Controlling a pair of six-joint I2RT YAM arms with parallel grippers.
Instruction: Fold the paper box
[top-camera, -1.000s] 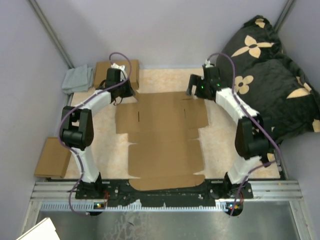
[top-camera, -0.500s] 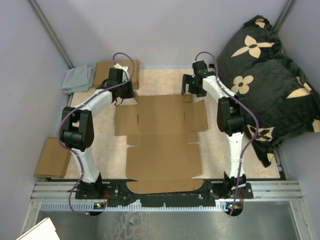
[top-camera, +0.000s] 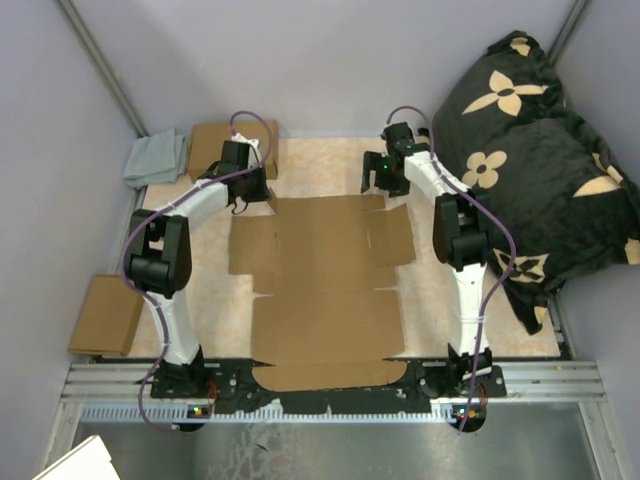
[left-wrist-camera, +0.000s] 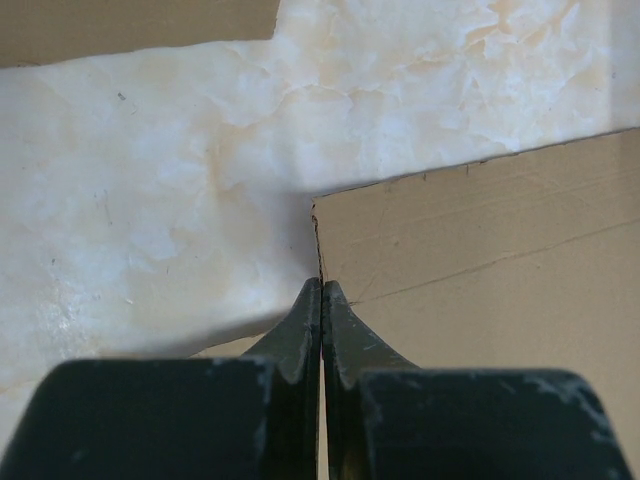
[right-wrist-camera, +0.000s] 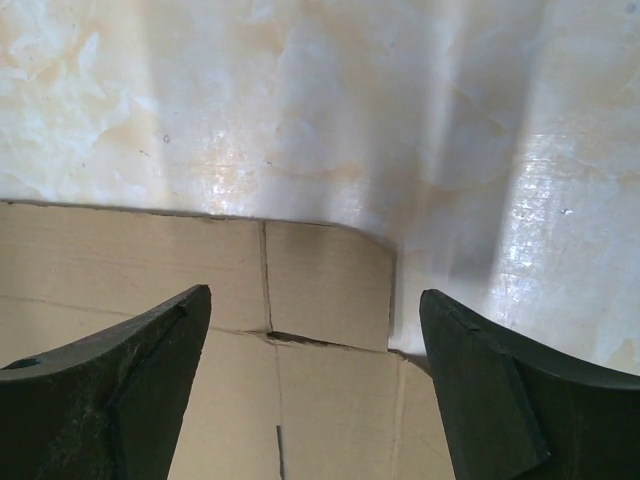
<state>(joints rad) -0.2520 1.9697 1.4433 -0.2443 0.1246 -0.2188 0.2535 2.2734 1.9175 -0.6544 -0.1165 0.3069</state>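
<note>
The table (top-camera: 320, 160) in front of me has a cream marbled top. The paper box (top-camera: 325, 300) lies flat and unfolded across its middle. At my far left corner sit a small cardboard box (top-camera: 205, 140) and, just beside it, a folded grey cloth (top-camera: 155, 160).

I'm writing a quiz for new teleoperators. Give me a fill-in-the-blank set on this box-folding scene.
1. The paper box lies ___ on the table, not yet folded.
2. The left gripper is ___, its tip at a far left corner of the box.
3. The right gripper is ___ above the box's far right corner.

Missing words: flat; shut; open.
</note>
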